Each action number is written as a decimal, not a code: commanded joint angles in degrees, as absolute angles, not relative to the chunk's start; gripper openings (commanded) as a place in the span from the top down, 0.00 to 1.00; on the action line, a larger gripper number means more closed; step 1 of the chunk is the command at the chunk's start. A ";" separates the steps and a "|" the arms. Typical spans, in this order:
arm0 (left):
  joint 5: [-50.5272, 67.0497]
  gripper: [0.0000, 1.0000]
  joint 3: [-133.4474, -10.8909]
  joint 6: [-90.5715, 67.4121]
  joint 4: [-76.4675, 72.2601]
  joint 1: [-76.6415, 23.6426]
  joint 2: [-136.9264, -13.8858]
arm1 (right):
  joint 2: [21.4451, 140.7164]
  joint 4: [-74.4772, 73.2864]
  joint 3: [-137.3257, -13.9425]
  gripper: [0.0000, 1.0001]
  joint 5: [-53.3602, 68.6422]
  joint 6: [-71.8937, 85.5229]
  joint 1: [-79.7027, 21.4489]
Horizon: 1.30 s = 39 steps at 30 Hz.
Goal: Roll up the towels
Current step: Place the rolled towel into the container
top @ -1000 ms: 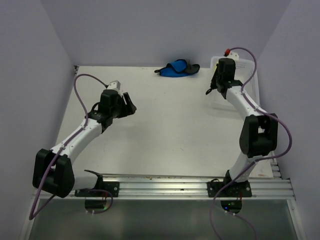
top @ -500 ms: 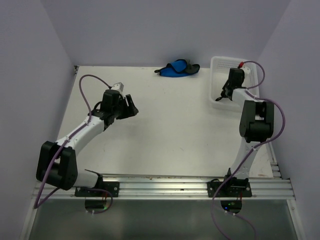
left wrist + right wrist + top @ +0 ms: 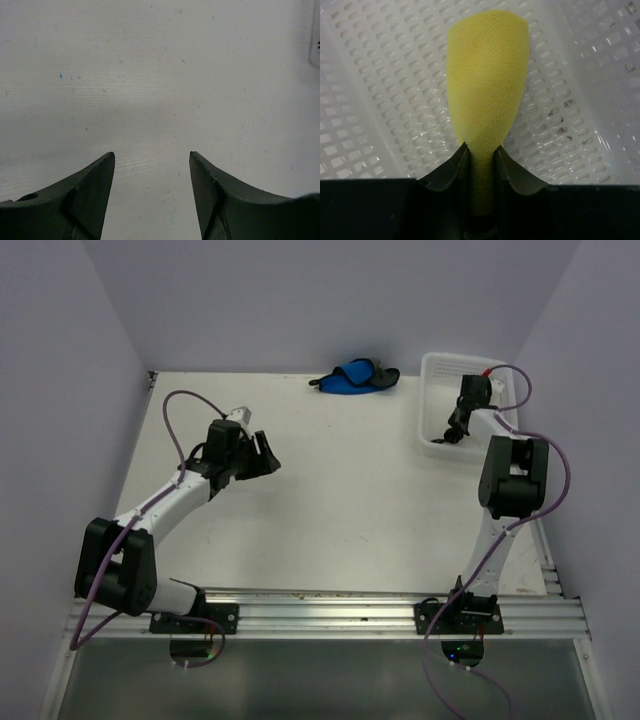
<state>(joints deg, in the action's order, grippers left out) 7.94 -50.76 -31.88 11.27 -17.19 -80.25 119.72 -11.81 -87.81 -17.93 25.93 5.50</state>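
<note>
Your right gripper [image 3: 481, 147] has swung into the basket [image 3: 380, 75], pinching the yellow towel [image 3: 487, 75]; your left gripper [image 3: 151, 165] hangs wide open, empty.

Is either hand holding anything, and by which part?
The right hand pinches the yellow towel by its bunched end, over the white basket. The left hand is open, holding nothing.

The left arm [image 3: 165, 502] stretches forward from its base on a slant, elbow low. The left gripper [image 3: 263, 453] points off to the right, its jaws wide apart and holding nothing. The right arm [image 3: 505, 485] is folded up steeply, with the forearm reaching to the far right and the wrist tipped down. The right gripper [image 3: 481, 150] has its narrow-set fingers pinched on a yellow towel [image 3: 487, 75].
</note>
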 commanded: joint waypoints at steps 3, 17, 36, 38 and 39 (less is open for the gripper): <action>10.28 0.34 -51.42 -30.94 8.53 -16.61 -79.81 | 119.79 -16.08 -87.54 0.90 -18.81 27.51 7.03; 13.36 0.33 -51.50 -31.03 8.44 -16.52 -81.21 | 120.85 -19.51 -89.38 0.61 -18.55 26.63 6.94; 13.45 0.31 -50.62 -29.80 7.91 -16.52 -78.40 | 115.06 -16.80 -89.39 0.27 -11.96 27.07 6.94; 13.36 0.31 -50.80 -29.62 7.73 -16.52 -77.87 | 111.54 -11.11 -85.36 0.23 -10.64 26.46 6.86; 13.27 0.30 -51.15 -29.45 7.82 -16.52 -77.70 | 110.32 -9.25 -84.04 0.22 -10.29 26.37 6.86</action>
<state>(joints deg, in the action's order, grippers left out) 12.45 -50.74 -31.62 10.39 -16.97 -79.70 117.58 -16.53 -86.39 -13.15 26.55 6.98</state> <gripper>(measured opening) 0.695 0.767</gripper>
